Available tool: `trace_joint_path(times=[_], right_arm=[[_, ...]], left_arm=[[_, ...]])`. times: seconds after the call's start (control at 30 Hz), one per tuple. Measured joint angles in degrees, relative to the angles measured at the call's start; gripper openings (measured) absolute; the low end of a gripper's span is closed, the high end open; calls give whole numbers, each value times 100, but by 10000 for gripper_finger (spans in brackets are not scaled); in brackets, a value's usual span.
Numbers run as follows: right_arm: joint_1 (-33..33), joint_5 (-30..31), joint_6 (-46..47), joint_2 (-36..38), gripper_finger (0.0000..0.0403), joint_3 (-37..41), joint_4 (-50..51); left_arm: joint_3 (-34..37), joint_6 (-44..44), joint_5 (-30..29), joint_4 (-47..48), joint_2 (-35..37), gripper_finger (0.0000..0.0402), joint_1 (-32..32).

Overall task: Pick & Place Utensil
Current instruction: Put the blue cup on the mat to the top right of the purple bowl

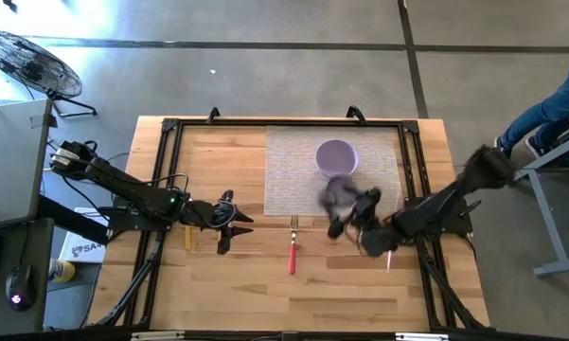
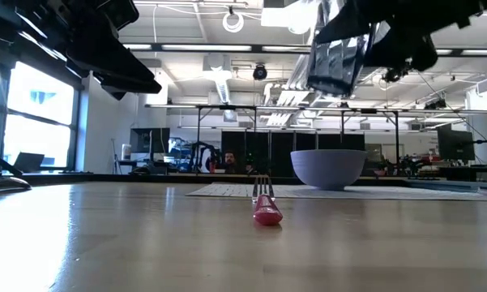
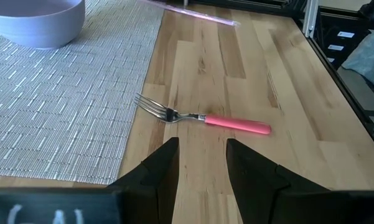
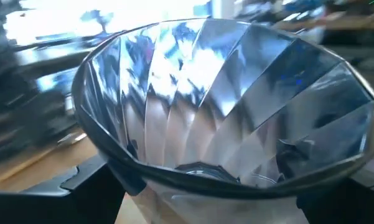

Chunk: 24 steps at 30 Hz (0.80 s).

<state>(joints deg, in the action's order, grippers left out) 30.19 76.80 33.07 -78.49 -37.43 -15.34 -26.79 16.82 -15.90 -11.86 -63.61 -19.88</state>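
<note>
The right end effector holds a faceted metallic cup aloft between widely spread fingers, presumably as the receptacle, while the fork lies on the surface beside the placemat — the left end effector, fingers parted and empty, faces it.

Bright, even light falls from ceiling strip lamps and a window. The right arm is smeared by motion blur. Glare floods the faceted metal cup; the near wooden surface is soft.
</note>
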Motion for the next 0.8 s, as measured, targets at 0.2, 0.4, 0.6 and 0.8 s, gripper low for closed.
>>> trace_joint_path(times=[0.2,0.4,0.6,0.8], right_arm=[[-1104,584,-336,1223,373,0,1232],[-2780,451,30,1507,372,0,2100],[-4473,-352,673,1389,372,0,2356],[-5511,-829,936,962,372,0,2399]], left_arm=[[0,0,-1,-3,0,129,-2],[0,0,0,0,0,129,0],[0,0,0,-2,0,129,0],[0,0,0,-2,0,129,-1]])
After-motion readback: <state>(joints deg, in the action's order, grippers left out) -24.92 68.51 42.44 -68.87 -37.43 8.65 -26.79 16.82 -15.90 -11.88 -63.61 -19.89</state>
